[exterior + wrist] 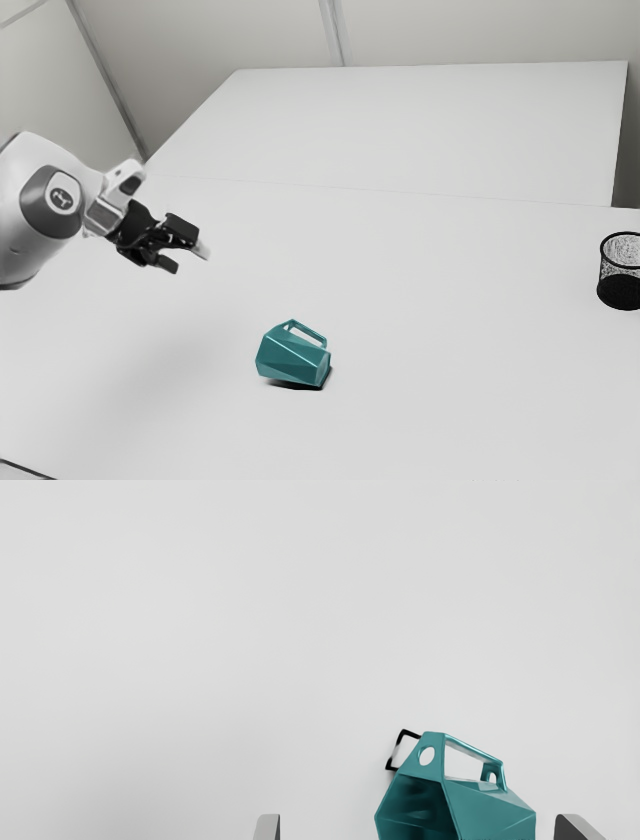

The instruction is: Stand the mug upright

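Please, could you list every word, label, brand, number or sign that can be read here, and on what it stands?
No word or number can be read.
Pale emblem on the dark grey round cap of the white robot arm: too small to make out.
Teal faceted mug: no lettering visible.

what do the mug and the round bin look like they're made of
The mug looks like glossy teal metal or glazed ceramic: bright highlights run along its sharp facets and handle. The bin seems to be matte black wire mesh, since light shows through its speckled wall.
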Action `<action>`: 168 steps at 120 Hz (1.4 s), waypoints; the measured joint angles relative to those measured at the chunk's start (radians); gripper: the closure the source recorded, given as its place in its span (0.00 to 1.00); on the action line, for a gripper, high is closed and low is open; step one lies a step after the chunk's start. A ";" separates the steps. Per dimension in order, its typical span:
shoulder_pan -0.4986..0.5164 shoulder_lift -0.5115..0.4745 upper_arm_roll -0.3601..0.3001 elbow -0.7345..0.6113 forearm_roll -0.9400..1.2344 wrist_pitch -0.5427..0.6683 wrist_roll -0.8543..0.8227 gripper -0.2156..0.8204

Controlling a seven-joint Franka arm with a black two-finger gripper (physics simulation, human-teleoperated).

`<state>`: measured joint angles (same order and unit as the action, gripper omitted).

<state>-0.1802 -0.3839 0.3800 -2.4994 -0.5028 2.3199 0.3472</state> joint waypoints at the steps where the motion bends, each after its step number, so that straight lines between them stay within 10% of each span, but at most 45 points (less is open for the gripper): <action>1: 0.000 -0.001 0.003 -0.008 -0.014 0.004 0.012 0.21; 73: -0.058 0.081 -0.023 -0.170 -0.503 0.147 0.716 0.21; 168: -0.242 0.142 -0.133 -0.241 -0.937 0.266 1.043 0.23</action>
<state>-0.4225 -0.2422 0.2469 -2.7407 -1.4402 2.5857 1.3902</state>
